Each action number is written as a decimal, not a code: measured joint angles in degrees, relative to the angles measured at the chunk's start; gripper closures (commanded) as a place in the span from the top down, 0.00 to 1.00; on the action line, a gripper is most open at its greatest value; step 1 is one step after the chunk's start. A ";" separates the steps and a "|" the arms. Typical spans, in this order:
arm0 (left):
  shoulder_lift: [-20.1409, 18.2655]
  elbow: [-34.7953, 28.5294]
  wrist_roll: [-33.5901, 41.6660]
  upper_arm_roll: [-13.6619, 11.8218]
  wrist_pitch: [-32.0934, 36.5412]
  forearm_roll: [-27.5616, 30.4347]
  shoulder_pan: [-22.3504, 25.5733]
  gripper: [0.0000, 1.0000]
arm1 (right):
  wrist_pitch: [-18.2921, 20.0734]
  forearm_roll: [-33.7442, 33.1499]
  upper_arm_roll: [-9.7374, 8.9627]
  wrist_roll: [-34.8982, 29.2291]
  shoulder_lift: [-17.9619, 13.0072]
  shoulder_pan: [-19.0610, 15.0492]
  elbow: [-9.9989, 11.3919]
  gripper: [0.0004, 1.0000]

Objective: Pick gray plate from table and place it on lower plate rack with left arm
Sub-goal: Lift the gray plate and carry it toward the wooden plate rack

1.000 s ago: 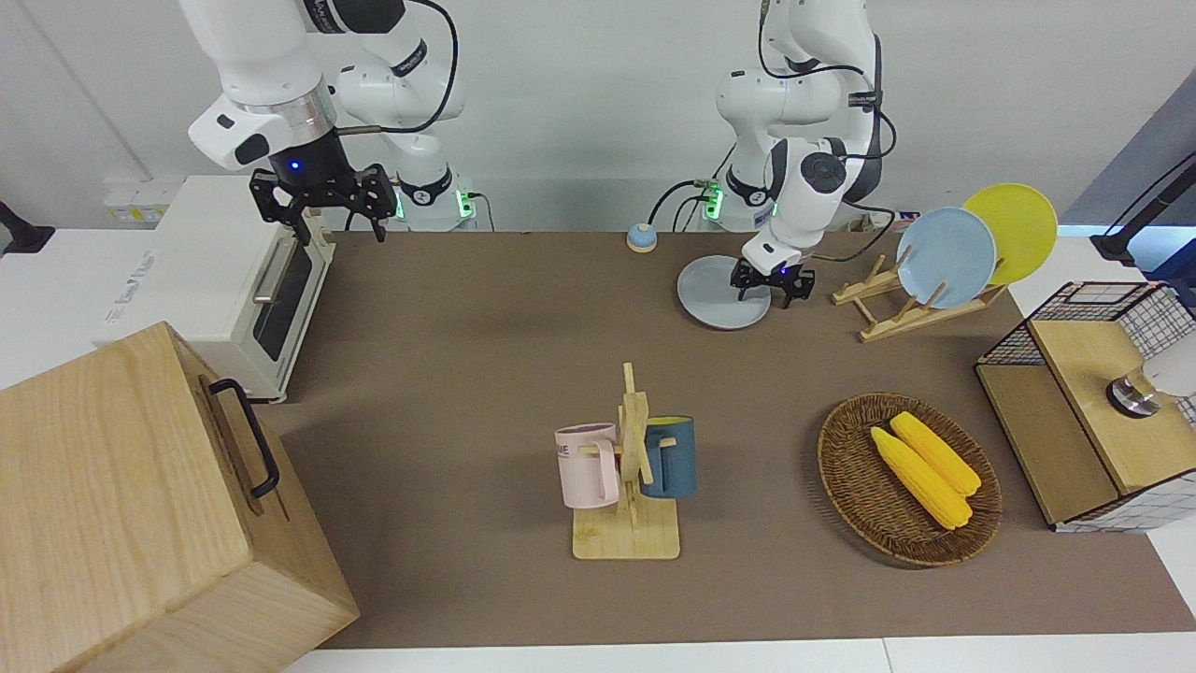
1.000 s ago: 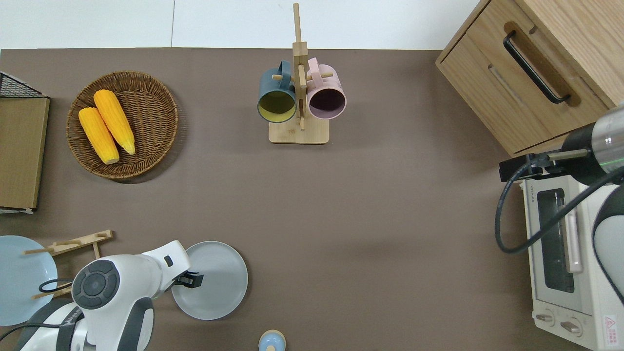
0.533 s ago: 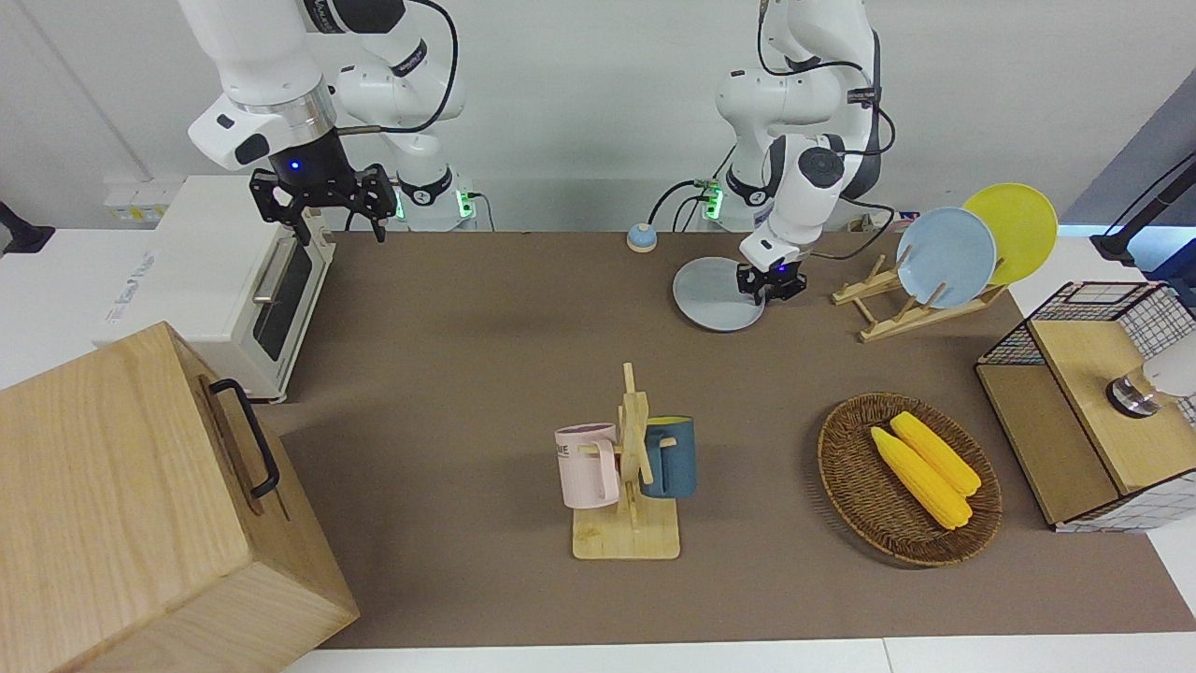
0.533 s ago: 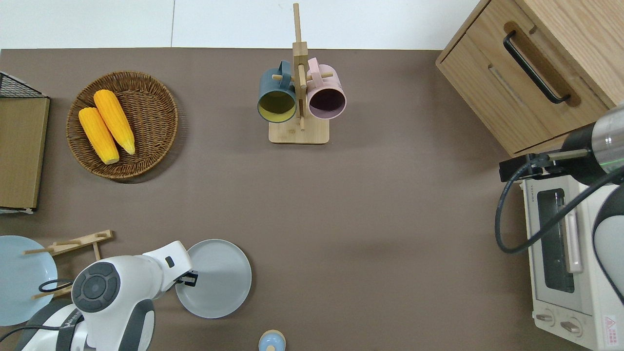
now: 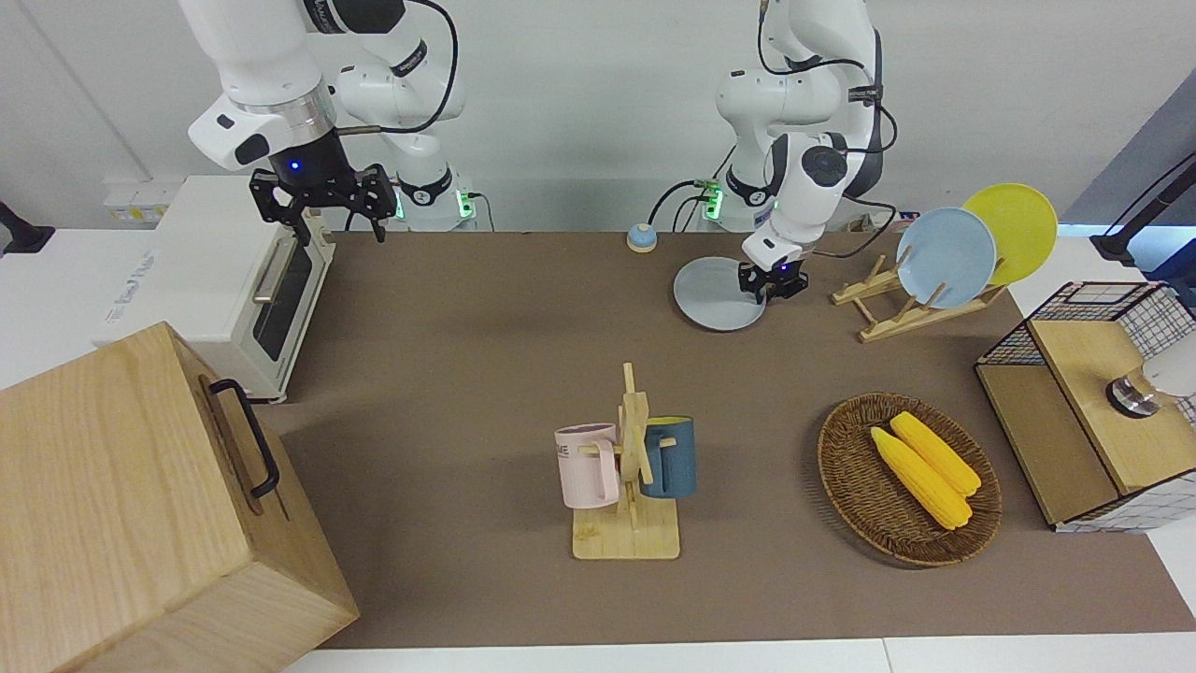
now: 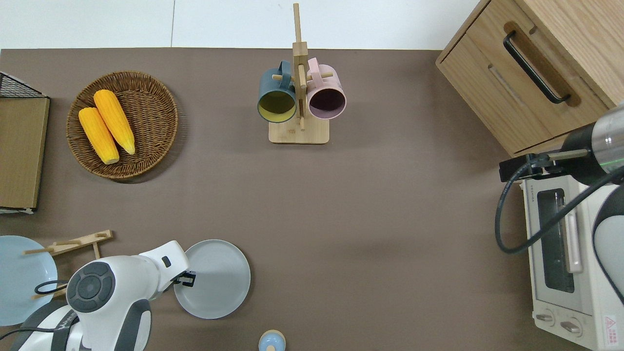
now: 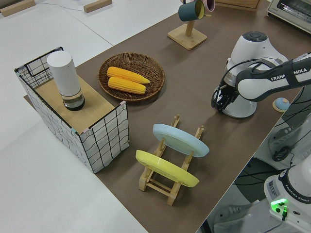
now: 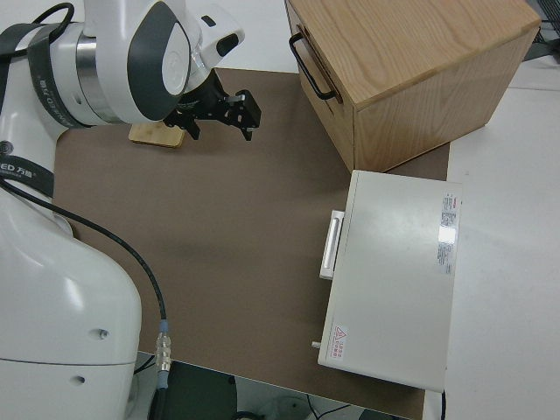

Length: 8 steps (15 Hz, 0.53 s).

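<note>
the gray plate (image 6: 214, 279) lies on the brown tabletop (image 6: 370, 219) near the robots, with the left tool (image 6: 187, 279) at its rim at about nine o'clock in the overhead view, fingers pressed together on that edge as far as the front view shows. whether the plate has cleared the surface i cannot tell; it looks flat or barely tipped. so the grasp seems made and the lift, carry and placing are all left. the lower plate rack (image 5: 902, 308) stands just beside the plate toward the left arm's end, at about three o'clock from it in the front view, already holding a light blue plate (image 5: 946, 257) and a yellow plate (image 5: 1014, 229), its lowest slots free. the right arm is parked, its right tool (image 5: 322, 201) spread.
</note>
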<state>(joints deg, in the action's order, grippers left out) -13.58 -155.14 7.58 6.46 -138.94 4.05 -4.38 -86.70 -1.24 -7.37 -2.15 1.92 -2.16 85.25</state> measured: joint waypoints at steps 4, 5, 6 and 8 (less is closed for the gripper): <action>-2.68 1.64 0.05 -2.01 5.95 0.00 0.01 0.00 | 0.00 0.00 0.00 0.00 0.00 0.00 0.00 0.98; -3.47 2.46 0.07 -2.52 8.10 0.00 0.01 0.00 | 0.00 0.00 0.00 0.00 0.00 0.00 0.00 0.98; -4.63 3.93 0.16 -3.07 11.60 0.00 0.01 0.00 | 0.00 0.00 0.00 0.00 0.00 0.00 0.00 0.98; -6.65 6.18 0.17 -3.43 16.75 0.00 0.01 0.00 | 0.00 0.00 0.00 0.00 0.00 0.00 0.00 0.98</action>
<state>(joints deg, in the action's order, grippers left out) -20.22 -148.96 7.75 3.03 -122.19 4.05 -4.37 -86.70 -1.24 -7.37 -2.15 1.92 -2.16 85.25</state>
